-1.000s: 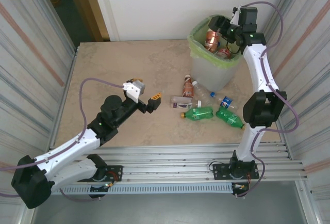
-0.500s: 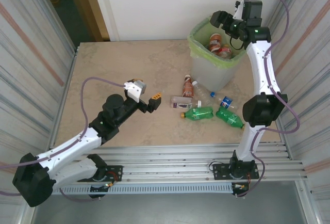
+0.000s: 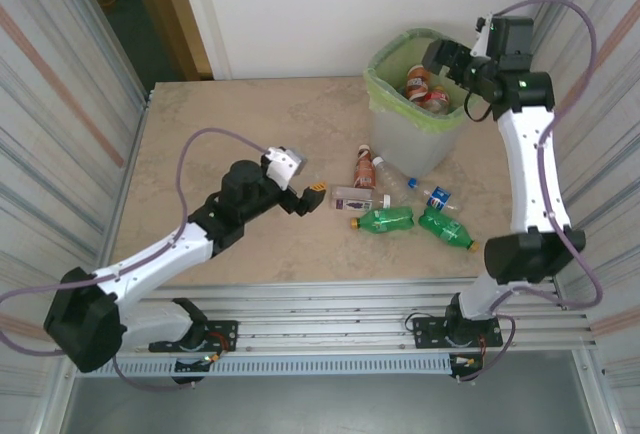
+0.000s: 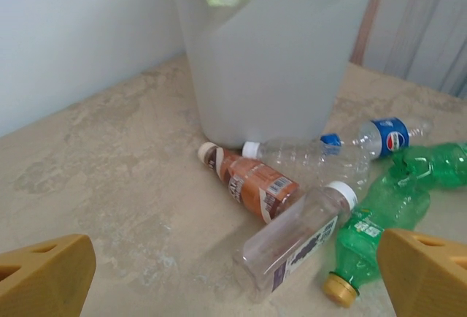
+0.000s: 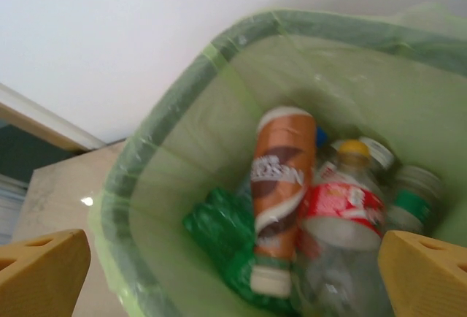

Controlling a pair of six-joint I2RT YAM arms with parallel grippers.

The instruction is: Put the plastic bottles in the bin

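You had several plastic bottles (image 5: 277,178) lying inside the bin (image 3: 415,149), and your right gripper (image 3: 445,62) hung above its rim, jaws wide and empty. Six loose bottles (image 3: 385,219) lay on the table (image 3: 250,124) just in front of the bin, not yet binned. Your left gripper (image 3: 308,198), also wide and empty, hovered beside them, farther from the bin.

You have two arms, left arm (image 3: 160,259) and right arm (image 3: 530,154): white shells, black joint housings, a purple cable (image 3: 222,133) looping along each. Your left claw (image 3: 308,197) and right claw (image 3: 455,82): black, yellow-orange fingertips (image 4: 44,277). Green light (image 3: 521,82) at right wrist.
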